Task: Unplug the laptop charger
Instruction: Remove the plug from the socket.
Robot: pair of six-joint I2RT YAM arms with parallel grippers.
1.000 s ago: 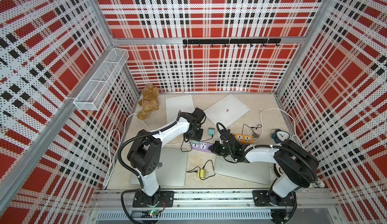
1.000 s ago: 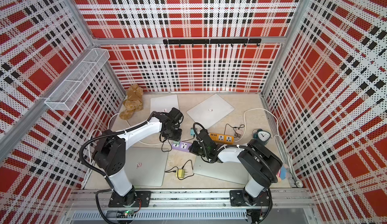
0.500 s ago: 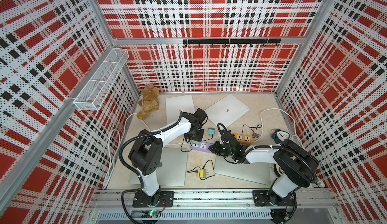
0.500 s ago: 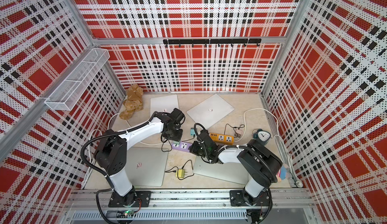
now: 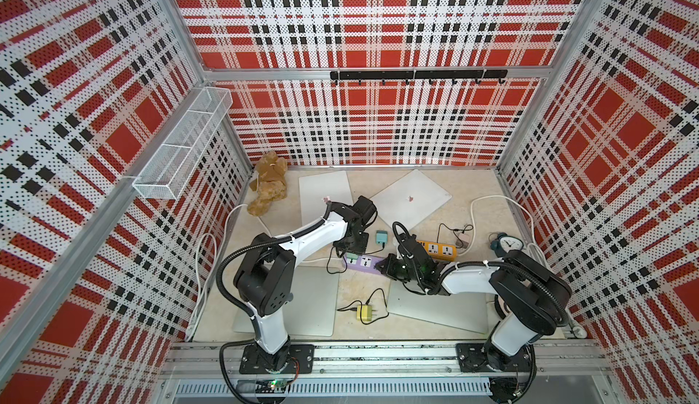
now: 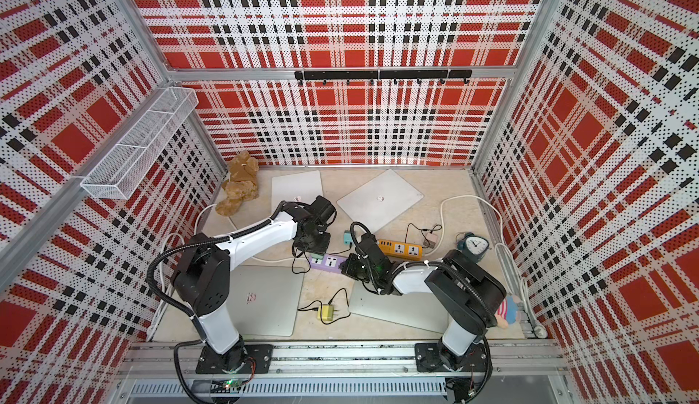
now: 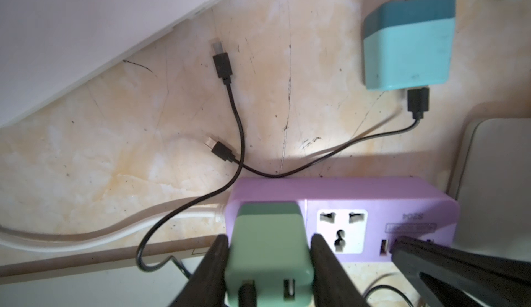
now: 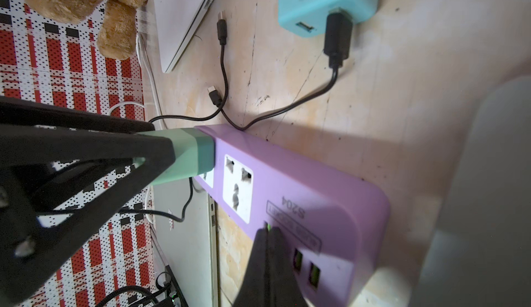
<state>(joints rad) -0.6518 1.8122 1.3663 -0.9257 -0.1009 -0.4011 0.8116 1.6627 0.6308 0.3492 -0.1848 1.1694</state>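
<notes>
Mint-green, the charger (image 7: 268,251) sits in the end socket of the purple power strip (image 7: 402,202), which lies flat on the beige tabletop (image 7: 143,118). The left gripper (image 7: 268,241) clamps the charger's two sides. The right gripper (image 8: 267,233), pinched fully together, presses its tips onto the strip beside the USB ports. A teal charger (image 7: 408,41) lies near the strip, not touching it.

The purple strip (image 8: 301,182) has "S204" printed on its face, upside down in the right wrist view. The boxed line beside it is too blurred to read. In a top view the clock (image 5: 508,244), right of centre, shows numerals too small to read.
</notes>
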